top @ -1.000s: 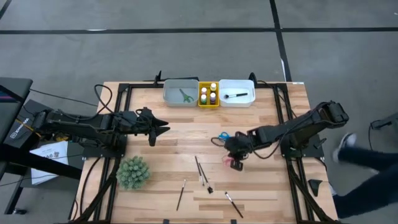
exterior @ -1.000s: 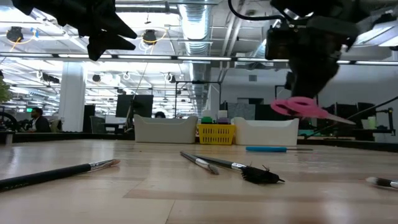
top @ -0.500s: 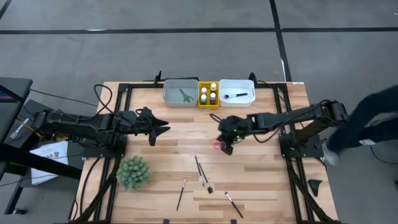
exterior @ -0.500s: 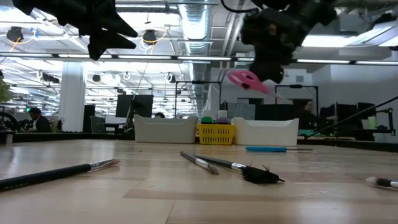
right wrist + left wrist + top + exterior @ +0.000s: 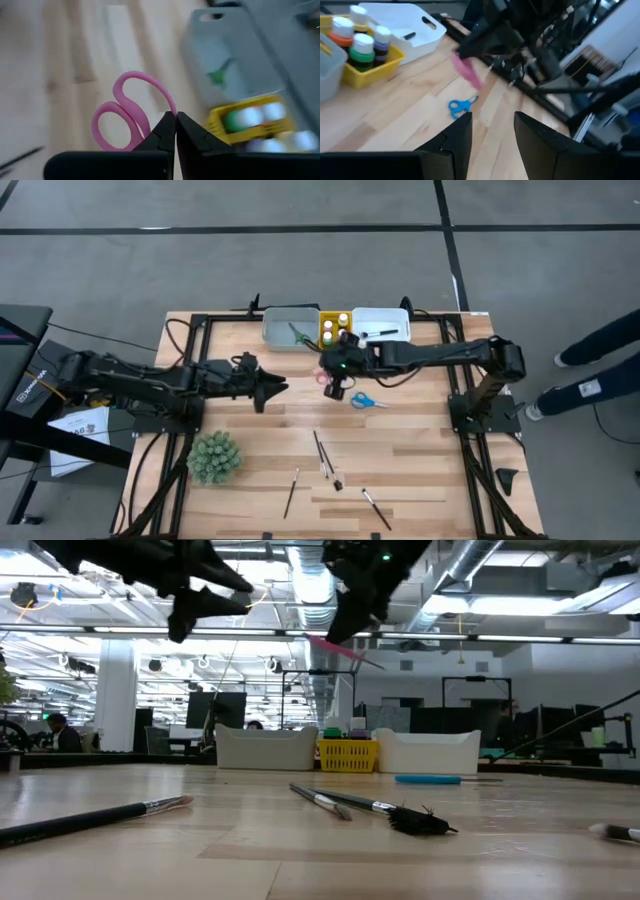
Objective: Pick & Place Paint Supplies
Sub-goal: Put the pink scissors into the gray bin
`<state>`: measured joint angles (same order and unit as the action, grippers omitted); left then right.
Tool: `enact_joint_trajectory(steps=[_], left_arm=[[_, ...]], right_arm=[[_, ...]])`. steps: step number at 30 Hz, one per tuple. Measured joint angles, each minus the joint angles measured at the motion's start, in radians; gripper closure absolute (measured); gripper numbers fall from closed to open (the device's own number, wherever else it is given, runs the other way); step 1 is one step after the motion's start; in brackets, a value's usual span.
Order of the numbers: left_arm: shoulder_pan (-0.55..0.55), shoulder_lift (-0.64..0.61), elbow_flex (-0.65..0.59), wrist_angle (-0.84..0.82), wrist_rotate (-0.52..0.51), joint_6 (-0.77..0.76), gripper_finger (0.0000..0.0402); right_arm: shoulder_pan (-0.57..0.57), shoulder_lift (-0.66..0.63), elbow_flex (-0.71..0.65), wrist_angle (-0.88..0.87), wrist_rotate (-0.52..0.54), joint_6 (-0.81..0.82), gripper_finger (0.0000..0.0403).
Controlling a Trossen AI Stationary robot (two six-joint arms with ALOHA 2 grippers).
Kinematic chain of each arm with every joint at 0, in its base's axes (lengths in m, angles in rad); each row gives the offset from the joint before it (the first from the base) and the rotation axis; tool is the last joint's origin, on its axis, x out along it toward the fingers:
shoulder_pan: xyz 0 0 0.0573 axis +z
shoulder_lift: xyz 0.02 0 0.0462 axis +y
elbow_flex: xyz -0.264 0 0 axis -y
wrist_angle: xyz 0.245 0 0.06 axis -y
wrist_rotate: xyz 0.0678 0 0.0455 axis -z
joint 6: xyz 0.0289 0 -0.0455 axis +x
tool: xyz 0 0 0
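Note:
My right gripper (image 5: 328, 377) hangs over the table's middle, just near of the trays, shut on pink scissors (image 5: 127, 117), which also show as pink scissors (image 5: 335, 648) high in the low view. My left gripper (image 5: 282, 388) hovers open left of it, its fingers (image 5: 455, 137) empty. Blue scissors (image 5: 366, 401) lie flat on the wood to the right. Four dark-handled brushes (image 5: 322, 452) lie flat on the front part of the table. Green scissors (image 5: 298, 333) lie in the grey tray (image 5: 275, 340). Paint bottles (image 5: 335, 330) stand in the yellow tray. My right gripper pinches the pink scissors between its two fingertips (image 5: 167, 131), at the end of a handle loop (image 5: 169, 106) where the loops run in toward the blades. The fingers slant down from the table's right. The scissors are lifted clear, loops ahead of the fingertips; a thin blade (image 5: 368, 661) juts out.
A spiky green plant ball (image 5: 214, 457) sits at the front left. The white tray (image 5: 390, 340) at the far edge holds a brush. A person's legs (image 5: 590, 370) show on the floor beyond the table's right side.
My right gripper has swung from the table's right middle toward the far edge and the left, rising and turning, carrying the pink scissors clear of the table. My left gripper has slid a little toward the table's right. The blue scissors and brushes have stayed put.

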<state>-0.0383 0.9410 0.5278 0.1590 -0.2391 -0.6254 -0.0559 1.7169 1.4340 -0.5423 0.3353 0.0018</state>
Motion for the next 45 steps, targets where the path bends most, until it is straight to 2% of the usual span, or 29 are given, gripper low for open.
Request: enact_joint_trajectory(steps=[6, 12, 15, 18, 26, 45], left_arm=[[0.000, 0.132, 0.000, 0.168, 0.000, -0.056, 0.0262], [0.000, 0.196, -0.002, 0.253, -0.106, 0.098, 0.0258], [0.000, 0.207, -0.001, 0.305, -0.151, 0.232, 0.0246], [0.014, 0.206, 0.000, 0.346, -0.162, 0.285, 0.0229], [0.071, 0.207, 0.000, 0.364, -0.162, 0.223, 0.0198], [0.113, 0.207, 0.000, 0.389, -0.130, 0.122, 0.0224]], right_arm=[[0.002, 0.071, 0.135, -0.070, 0.123, -0.112, 0.0403], [0.010, 0.084, 0.171, -0.046, 0.138, -0.158, 0.0403], [0.016, 0.083, 0.171, -0.018, 0.138, -0.174, 0.0403], [0.018, 0.083, 0.171, 0.004, 0.138, -0.196, 0.0403], [0.022, 0.083, 0.171, 0.061, 0.138, -0.245, 0.0403], [0.029, 0.081, 0.171, 0.159, 0.116, -0.385, 0.0403]])
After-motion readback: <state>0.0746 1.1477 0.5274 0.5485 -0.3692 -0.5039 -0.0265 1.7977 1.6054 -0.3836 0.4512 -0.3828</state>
